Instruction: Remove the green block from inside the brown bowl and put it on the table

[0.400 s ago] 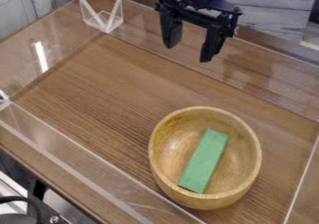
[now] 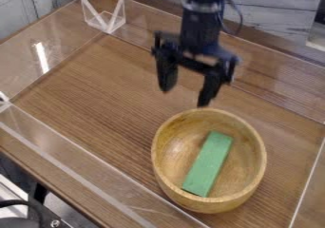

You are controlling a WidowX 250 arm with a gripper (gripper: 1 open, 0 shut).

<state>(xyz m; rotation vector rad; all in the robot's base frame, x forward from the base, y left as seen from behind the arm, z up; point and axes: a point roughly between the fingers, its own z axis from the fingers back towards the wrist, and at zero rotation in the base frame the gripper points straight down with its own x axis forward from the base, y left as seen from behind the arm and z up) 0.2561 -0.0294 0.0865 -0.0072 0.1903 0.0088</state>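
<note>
Approach step: my fingers (image 2: 187,84) hang wide open and empty above the bench (image 2: 102,89); next, descend onto the green block (image 2: 208,163) in the brown bowl (image 2: 166,156).

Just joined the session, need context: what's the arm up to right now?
A single arm is going for the green block, which lies flat inside the brown bowl at the near right of the table. The gripper hangs above and behind the bowl's far rim, pointing down with its fingers spread open and nothing in them. The block is untouched, so the pick has not happened yet.
</note>
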